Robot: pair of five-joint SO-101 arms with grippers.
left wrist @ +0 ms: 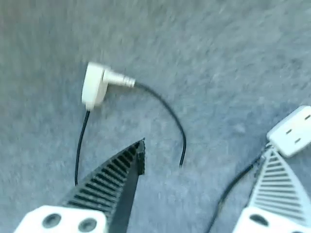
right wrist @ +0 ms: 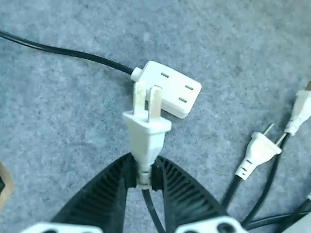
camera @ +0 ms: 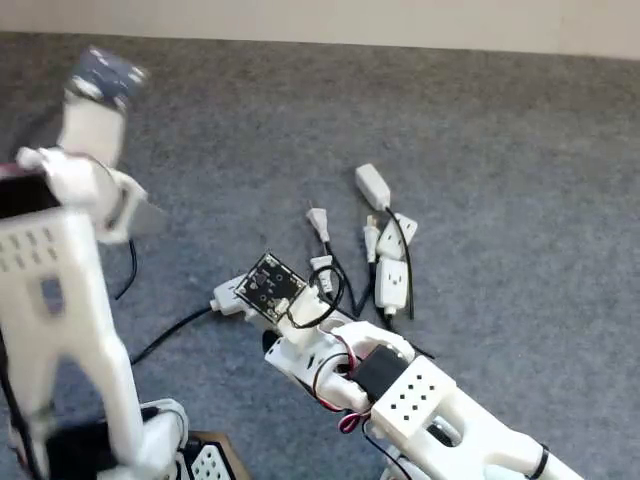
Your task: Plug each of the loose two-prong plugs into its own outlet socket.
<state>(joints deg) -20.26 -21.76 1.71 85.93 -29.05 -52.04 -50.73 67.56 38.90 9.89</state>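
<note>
My right gripper (right wrist: 144, 177) is shut on the body of a white two-prong plug (right wrist: 146, 138). Its prongs point at a white outlet block (right wrist: 167, 90) on a black cord and overlap its near edge. In the high view that block (camera: 228, 296) lies just left of the right arm's wrist board (camera: 270, 285). Two more loose plugs (right wrist: 255, 155) (right wrist: 301, 109) lie off to the side. My left gripper (left wrist: 204, 150) hangs open over the carpet. Beyond it lies a white plug (left wrist: 95, 85) with a thin black cable, and a white outlet block (left wrist: 294, 131) sits by one finger.
Grey carpet covers the table. In the high view a cluster of white outlets (camera: 392, 283) (camera: 373, 185), plugs (camera: 318, 220) and tangled black cords lies at the centre right. The left arm (camera: 90, 150) stands raised at the left. A black cord (camera: 165, 335) trails to the lower left.
</note>
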